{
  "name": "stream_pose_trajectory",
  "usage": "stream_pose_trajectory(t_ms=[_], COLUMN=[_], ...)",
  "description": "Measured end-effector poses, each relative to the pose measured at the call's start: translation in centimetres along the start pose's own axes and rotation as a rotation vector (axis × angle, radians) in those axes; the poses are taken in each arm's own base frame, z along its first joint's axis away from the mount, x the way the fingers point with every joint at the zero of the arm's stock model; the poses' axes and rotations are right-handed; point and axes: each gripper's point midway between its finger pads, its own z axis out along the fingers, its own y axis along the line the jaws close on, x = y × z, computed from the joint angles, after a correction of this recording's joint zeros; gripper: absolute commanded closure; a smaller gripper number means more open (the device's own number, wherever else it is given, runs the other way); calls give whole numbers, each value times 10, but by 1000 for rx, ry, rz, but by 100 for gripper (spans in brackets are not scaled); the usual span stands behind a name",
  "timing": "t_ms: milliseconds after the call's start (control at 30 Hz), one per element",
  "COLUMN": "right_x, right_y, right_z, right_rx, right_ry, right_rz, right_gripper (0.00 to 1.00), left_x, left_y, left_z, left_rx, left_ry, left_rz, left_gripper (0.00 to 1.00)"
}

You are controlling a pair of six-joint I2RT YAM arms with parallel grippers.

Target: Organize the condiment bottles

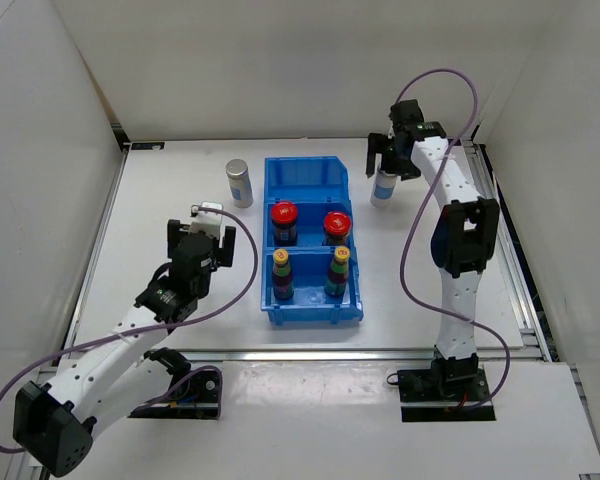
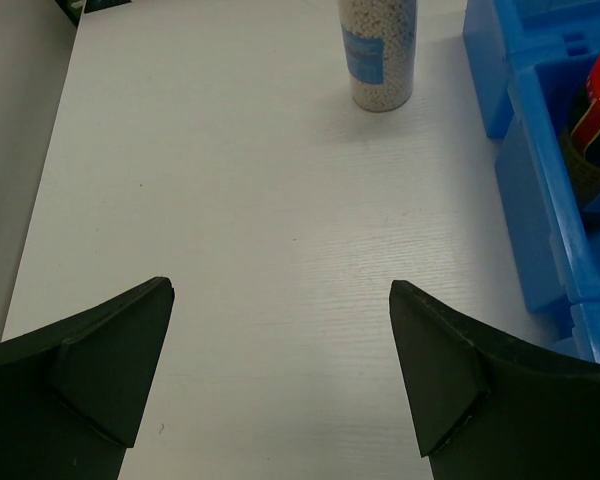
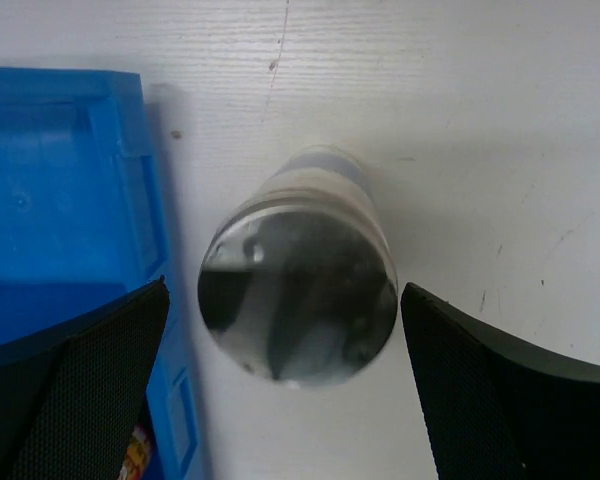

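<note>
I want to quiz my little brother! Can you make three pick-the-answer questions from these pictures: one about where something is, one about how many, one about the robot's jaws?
1. Where are the red-lidded jars? A) middle section of the blue bin B) outside the bin C) back section of the bin
2. How many silver-topped bottles stand outside the bin? A) none B) two C) four
3. The right arm's jaws are: A) shut on a yellow-capped bottle B) open over a silver-topped bottle C) shut on nothing
Answers: 1 A, they sit between the empty back section and the yellow-capped bottles. 2 B, one stands each side of the bin. 3 B, the right wrist view shows its silver top between wide-apart jaws.
</note>
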Motion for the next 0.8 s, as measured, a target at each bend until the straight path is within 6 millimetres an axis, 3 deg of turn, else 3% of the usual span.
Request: stream_pose_trajectory(t_ms=[100, 167, 267, 400, 533, 633, 800], right_x=[-2, -3, -5, -5, 0, -7, -26], right_y=[-2, -4, -8, -10, -5, 27, 108], right_z=[17, 26, 28, 27, 10, -21, -78], right_rx=[2, 4, 7, 9, 37, 3, -148], right_ry=[7, 8, 5, 2, -12, -69, -217], right_rz=[-1, -9, -4, -9, -60, -144, -269], right_gripper=[17, 38, 61, 73, 74, 74, 74], left_x=[-2, -4, -7, -8, -9, -8, -5], left_y=[0, 1, 2, 3, 5, 4, 4], left_z=[0, -1, -2, -2, -2, -1, 0], left_rx=[0, 0, -3, -11, -19, -20, -23], left_ry=[-7, -15, -25, -32, -33, -29, -20], left_rz=[-6, -12, -20, -25, -26, -23, -17], left_gripper=[0, 0, 0, 0, 0, 0, 0])
